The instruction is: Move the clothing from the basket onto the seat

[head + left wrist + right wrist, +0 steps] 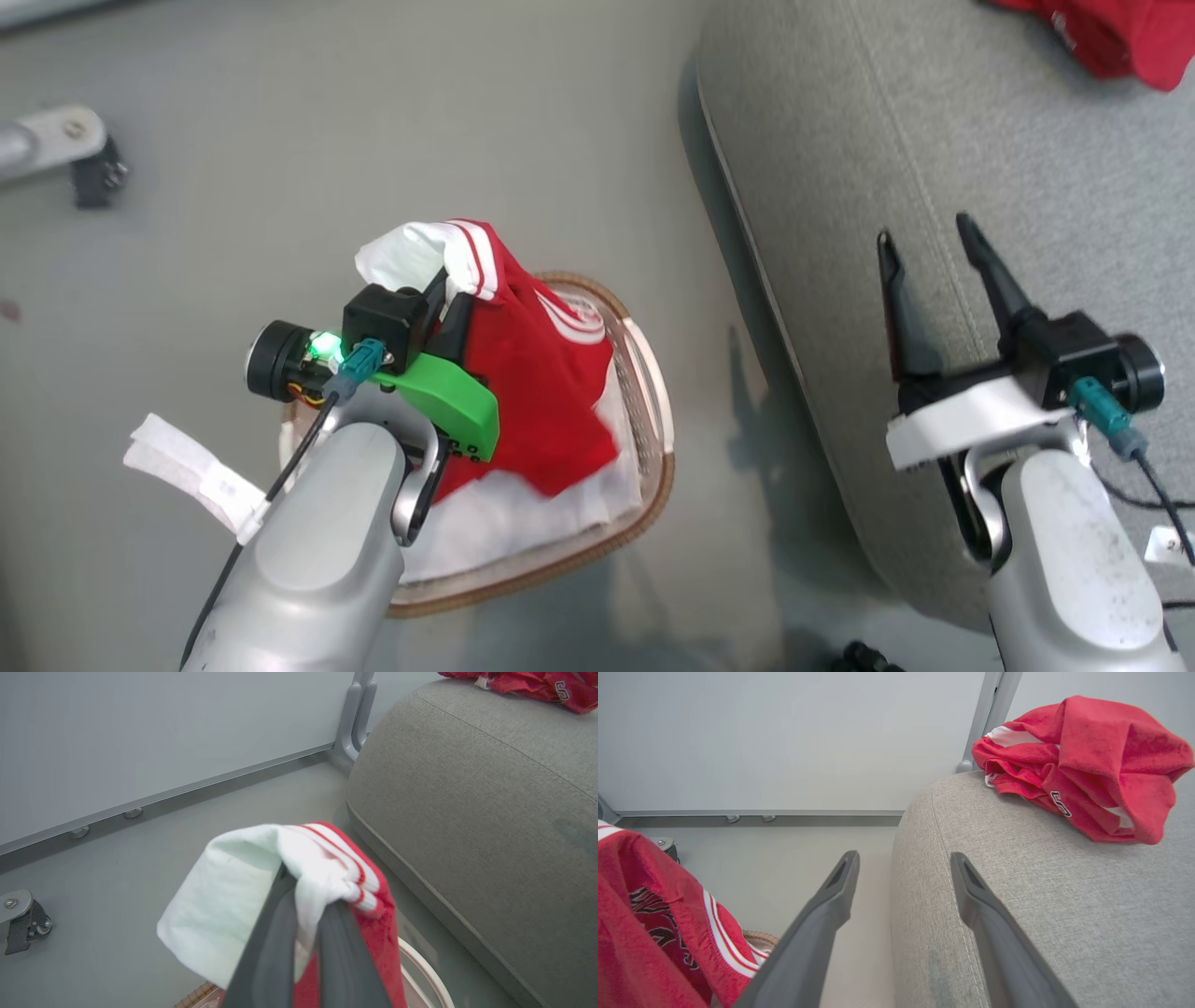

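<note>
Now, L gripper (pixel 308 886) clamped on red jersey (pixel 541 383) over basket (pixel 665 467), R gripper (pixel 924 231) wide open (empty) by seat (pixel 934 121).

Red clothing (pixel 541 392) hangs over the basket (pixel 666 448) from seemingly shut left jaws

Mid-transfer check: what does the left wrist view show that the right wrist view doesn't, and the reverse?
Left wrist, not right wrist: the left end effector shut on the jersey at its striped hem, with the white underlayer bunched beside it.
Right wrist, not left wrist: the right end effector open and empty by the rounded edge of the seat, and the jersey's dark print.
Both: the grey seat, the red garment lying on it, and the hanging jersey.
</note>
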Motion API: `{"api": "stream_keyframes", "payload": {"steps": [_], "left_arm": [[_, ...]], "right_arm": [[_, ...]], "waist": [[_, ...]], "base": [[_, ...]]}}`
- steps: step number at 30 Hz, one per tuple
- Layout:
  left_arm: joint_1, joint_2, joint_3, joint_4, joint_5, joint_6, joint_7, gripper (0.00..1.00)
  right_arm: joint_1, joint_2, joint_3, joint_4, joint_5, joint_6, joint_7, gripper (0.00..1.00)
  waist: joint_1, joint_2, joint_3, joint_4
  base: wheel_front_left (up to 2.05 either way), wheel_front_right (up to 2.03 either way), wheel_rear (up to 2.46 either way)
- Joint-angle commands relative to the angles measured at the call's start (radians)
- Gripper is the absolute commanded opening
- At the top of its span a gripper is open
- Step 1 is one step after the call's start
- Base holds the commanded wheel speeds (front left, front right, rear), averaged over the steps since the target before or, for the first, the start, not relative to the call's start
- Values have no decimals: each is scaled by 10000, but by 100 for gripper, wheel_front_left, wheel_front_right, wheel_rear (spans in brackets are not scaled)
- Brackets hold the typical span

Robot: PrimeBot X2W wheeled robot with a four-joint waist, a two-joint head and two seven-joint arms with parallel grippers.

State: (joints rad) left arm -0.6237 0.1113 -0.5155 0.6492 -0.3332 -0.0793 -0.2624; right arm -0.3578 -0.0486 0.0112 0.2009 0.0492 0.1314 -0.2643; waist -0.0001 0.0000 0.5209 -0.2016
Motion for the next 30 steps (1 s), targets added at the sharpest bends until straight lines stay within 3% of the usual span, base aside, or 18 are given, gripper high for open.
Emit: {"api": "stream_keyframes", "payload": {"steps": [1, 13, 30], "left_arm": [[218, -28, 71, -195, 85, -88, -34, 0], [-641, -110, -245, -340, 458, -401, -35, 0], [-3464, 310, -912, 24, 228, -521, 506, 0]], "right_arm": [[357, -37, -12, 82, -96, -14, -3, 100], [1494, -36, 242, 371, -297, -14, -3, 100], [666, -31, 1584, 474, -225, -14, -3, 100]], "waist": [[1, 0, -1860, 842], [1, 0, -4187, 1103], [1, 0, -4966, 971]], "base": [[0, 0, 0], [0, 0, 0], [0, 0, 0]]}}
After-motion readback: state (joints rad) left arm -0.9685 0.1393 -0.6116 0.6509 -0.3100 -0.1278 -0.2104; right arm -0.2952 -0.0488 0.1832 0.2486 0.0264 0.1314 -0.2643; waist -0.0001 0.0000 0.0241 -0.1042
